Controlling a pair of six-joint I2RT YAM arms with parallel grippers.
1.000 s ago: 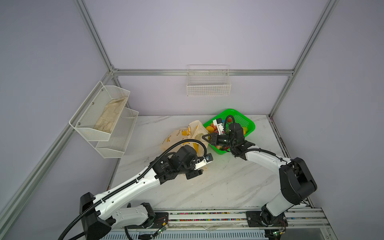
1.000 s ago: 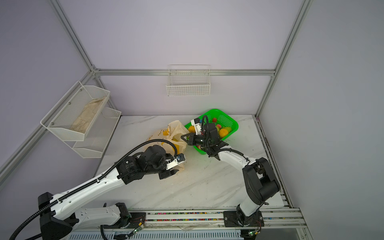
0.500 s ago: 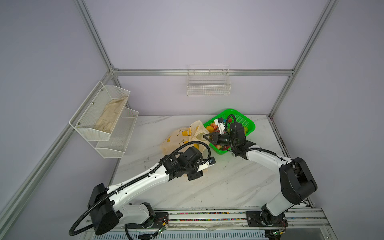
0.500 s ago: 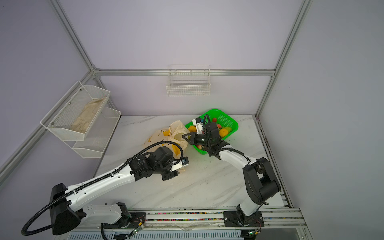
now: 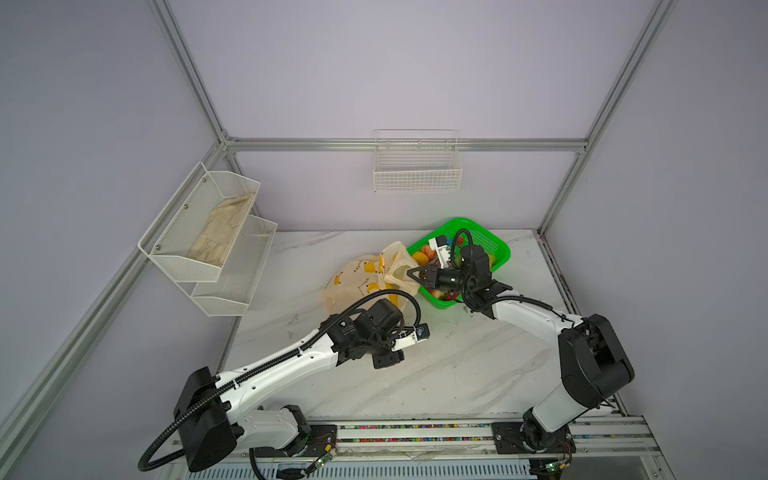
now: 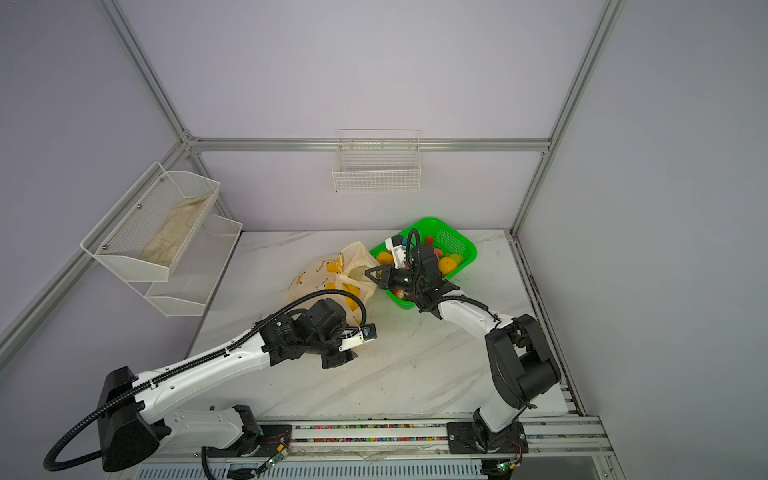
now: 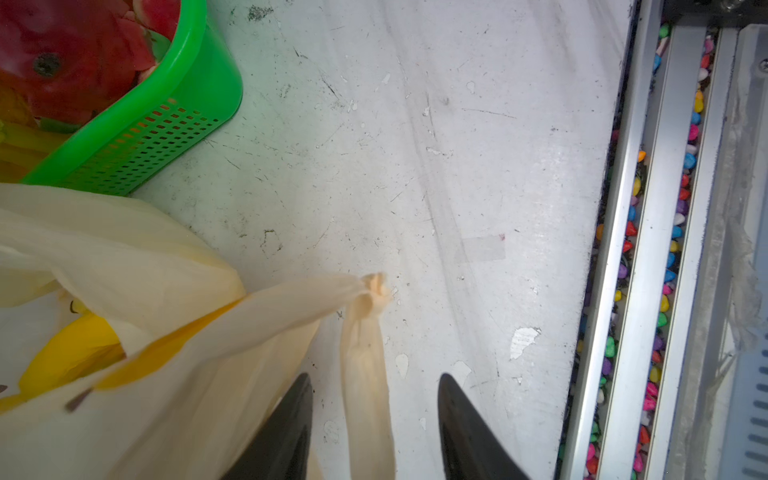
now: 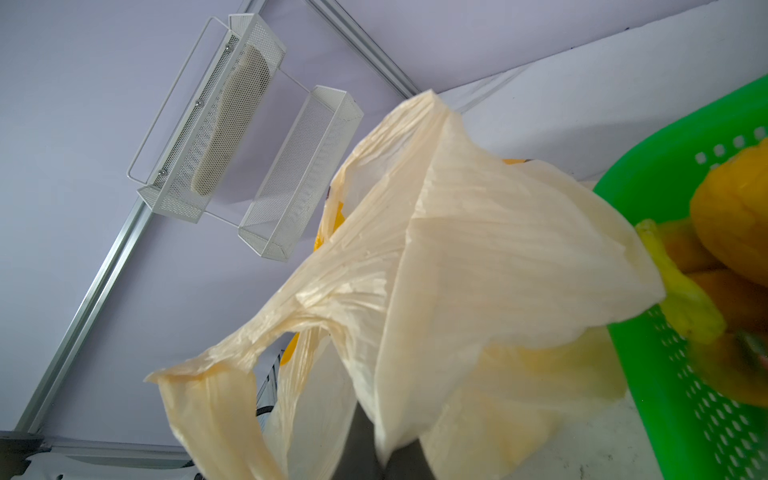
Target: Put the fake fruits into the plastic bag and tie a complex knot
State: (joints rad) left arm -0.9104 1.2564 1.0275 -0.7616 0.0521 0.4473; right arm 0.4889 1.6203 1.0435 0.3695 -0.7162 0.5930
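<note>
One plastic bag (image 5: 359, 280) lies mid-frame on the tabletop (image 5: 457, 374), against one green basket (image 5: 488, 241) of fruits (image 6: 446, 264) too heaped to count. The right arm (image 5: 528, 320) stretches low across the basket, and the right end effector (image 5: 411, 273) pinches the bag's raised rim. The left arm (image 5: 282, 365) reaches from lower left, wrist bent down; the left end effector (image 7: 375, 376) stands spread around one handle strip (image 7: 365, 415).

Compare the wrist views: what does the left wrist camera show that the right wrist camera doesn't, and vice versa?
Left wrist only: the left gripper open around a bag handle with a bunched tip, and the pebble-filled rail. Right wrist only: the white wall rack holding a cloth piece, and the right gripper shut on bag film. Both: the plastic bag and the green basket of fake fruits.
</note>
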